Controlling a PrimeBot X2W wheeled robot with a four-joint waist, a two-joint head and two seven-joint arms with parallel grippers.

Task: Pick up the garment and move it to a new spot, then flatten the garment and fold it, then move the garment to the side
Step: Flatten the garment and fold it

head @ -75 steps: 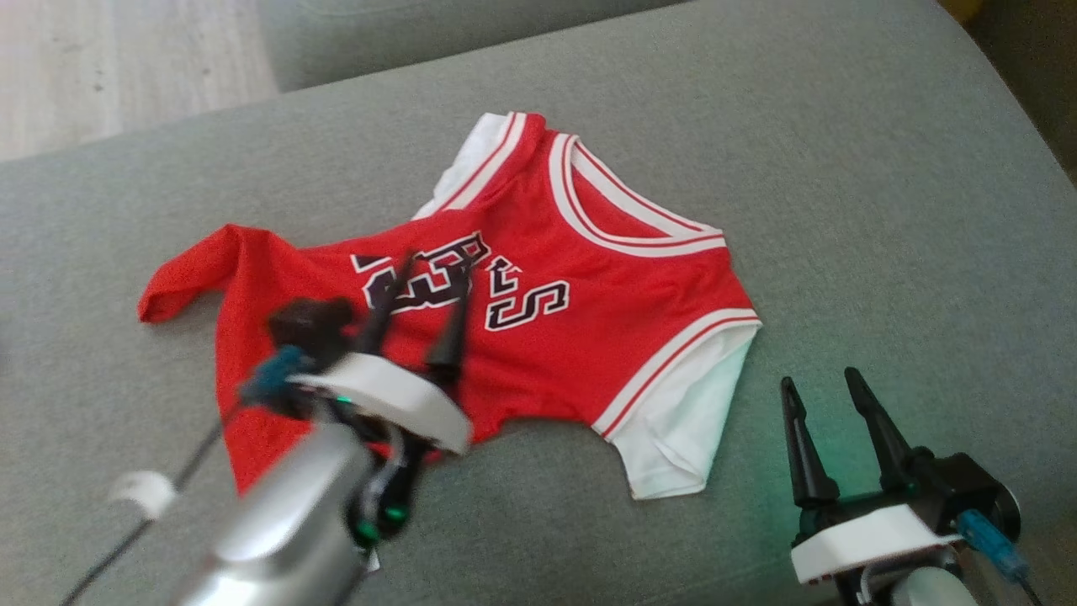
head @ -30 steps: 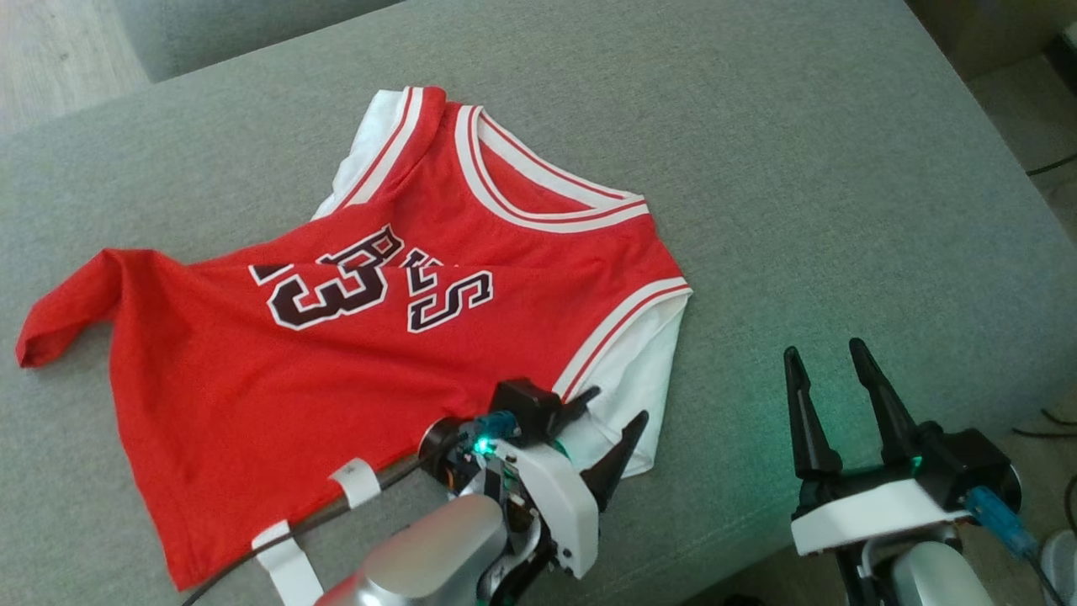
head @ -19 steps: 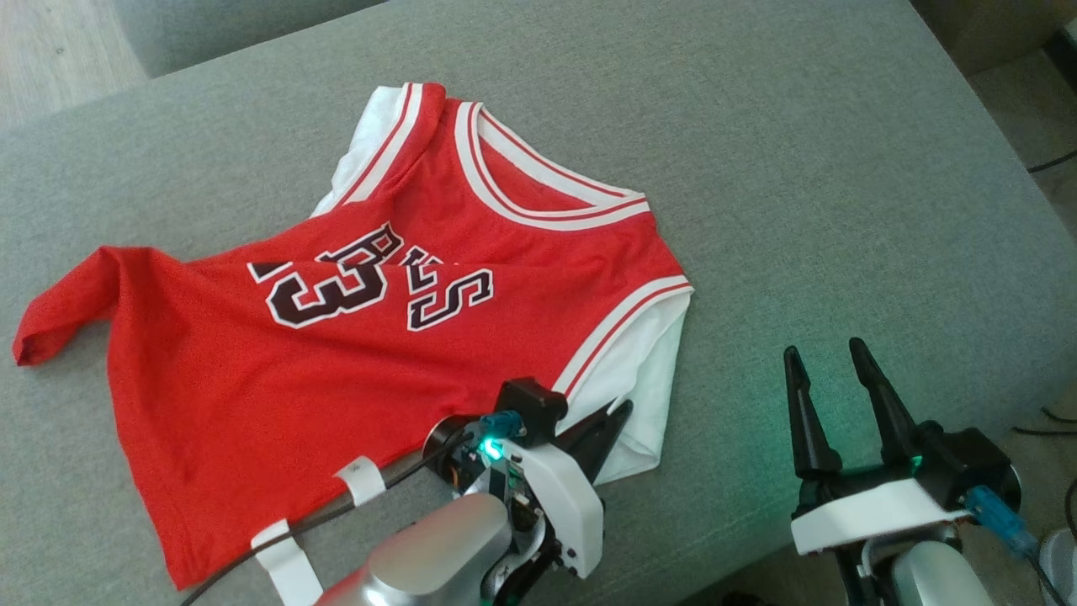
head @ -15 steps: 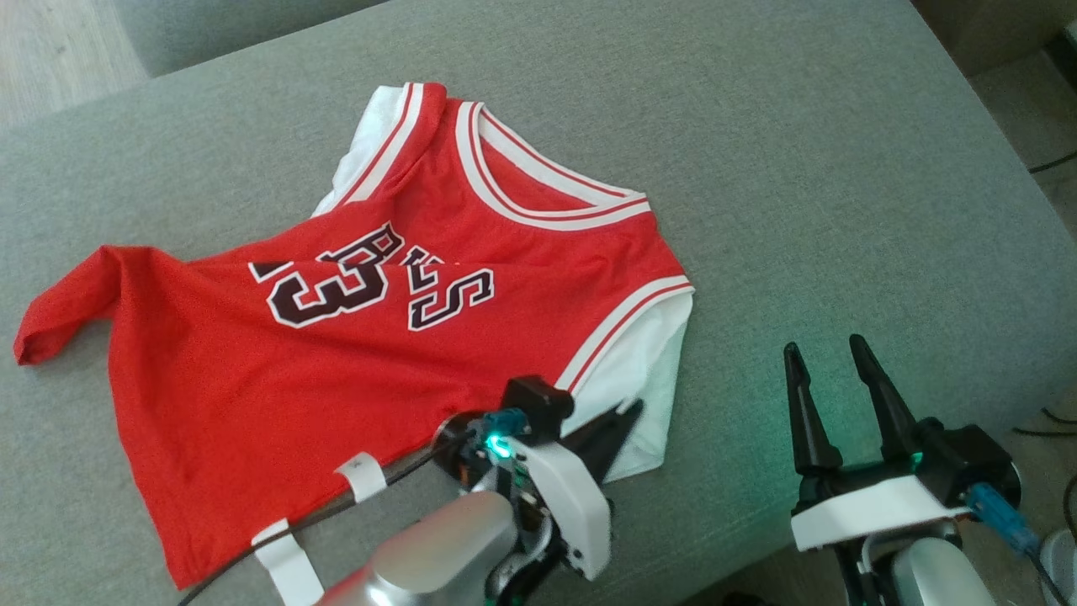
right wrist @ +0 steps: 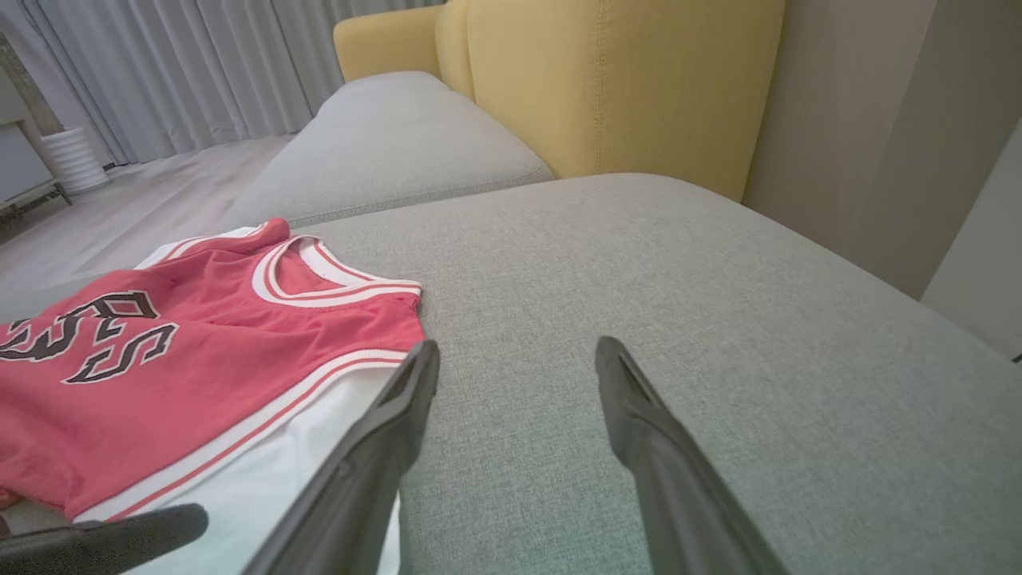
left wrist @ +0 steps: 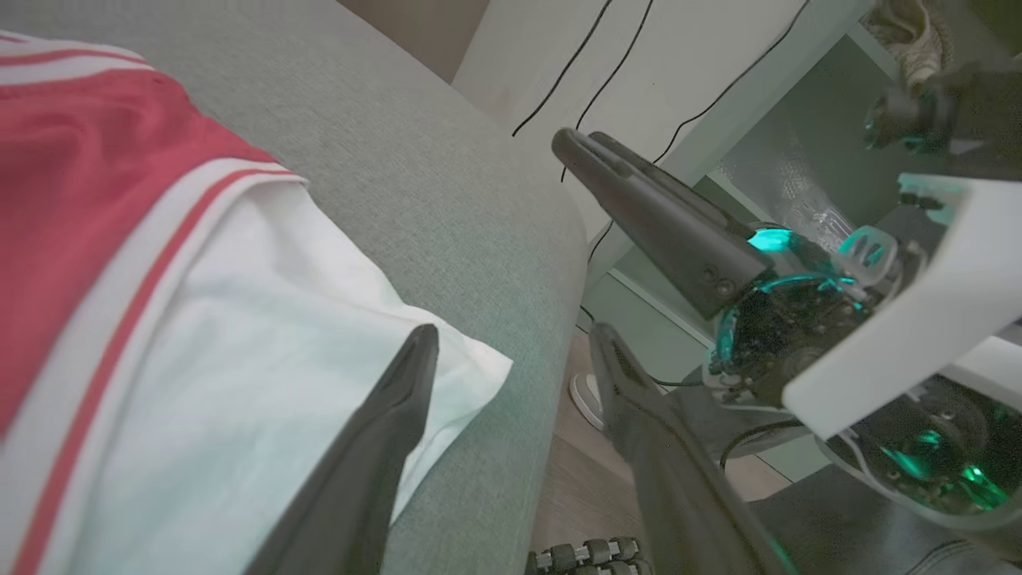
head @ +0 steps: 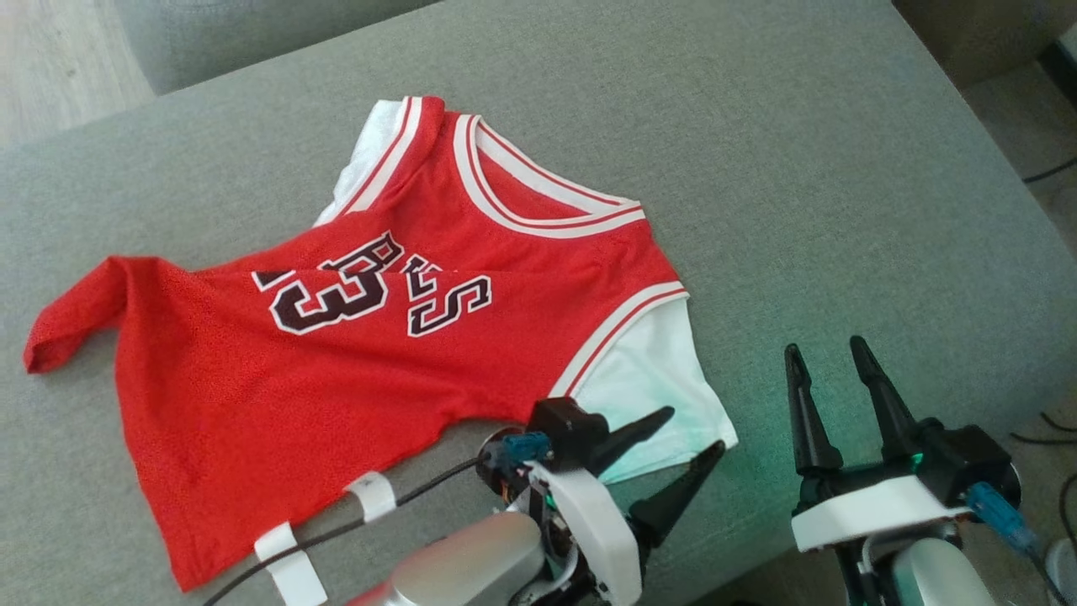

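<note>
We see soft, even daylight on the sofa (head: 841, 210) and jersey (head: 336, 370), brightest toward the curtains (right wrist: 200, 64), with faint shadows under the cloth's edges, no glare, and the floor (head: 50, 76) washed pale. A green glow from the gripper lamps tints the white sleeve (head: 648, 379) and the sofa beside the right gripper (head: 824, 345). The head view is slightly grainy, while in the wrist views the near fingers (left wrist: 375, 479) blur, the close cloth is soft, and the wide lens stretches things toward the edges.

On the red jersey (head: 252, 379) you read a black numeral 3 (head: 328, 299) and a letter S (head: 450, 303). A fold cuts the letters above them, so you cannot read those.
</note>
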